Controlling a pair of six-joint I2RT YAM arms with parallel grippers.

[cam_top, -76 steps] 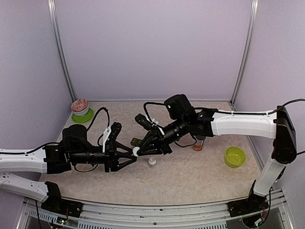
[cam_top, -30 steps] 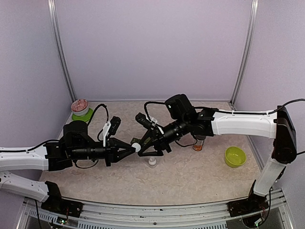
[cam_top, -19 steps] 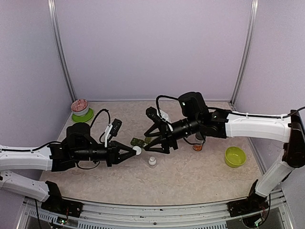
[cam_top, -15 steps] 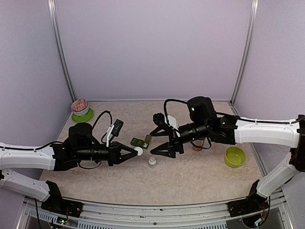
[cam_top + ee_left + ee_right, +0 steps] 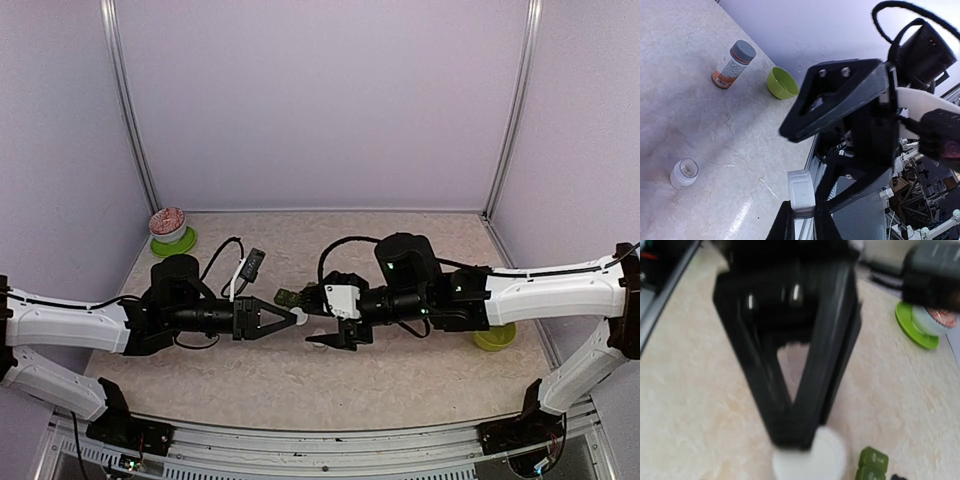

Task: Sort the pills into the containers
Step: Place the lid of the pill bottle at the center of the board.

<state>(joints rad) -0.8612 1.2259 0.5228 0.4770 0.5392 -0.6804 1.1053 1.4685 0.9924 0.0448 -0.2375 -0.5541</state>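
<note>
My left gripper (image 5: 288,319) is shut on a white bottle cap (image 5: 299,316), pinched edge-on between the fingertips (image 5: 785,226) in the left wrist view. The cap (image 5: 801,192) is held off the table. Facing it from the right, my right gripper (image 5: 318,320) stands open, its fingers above and below the cap without touching it. The containers (image 5: 290,297), a dark green strip, lie just behind the cap and appear beside it in the right wrist view as well (image 5: 871,465). A small open white bottle (image 5: 684,173) stands on the table. Pinkish pills fill a bowl (image 5: 168,222) at the back left.
An orange pill bottle with a grey cap (image 5: 731,65) and a lime-green bowl (image 5: 781,83) stand to the right; the bowl (image 5: 492,340) is partly behind my right arm. The pill bowl sits on a green saucer (image 5: 910,325). Purple walls close in three sides.
My right gripper has opened and drawn back to the right, now pointing at the left gripper. My left gripper has crept to the right with the cap still in it.
</note>
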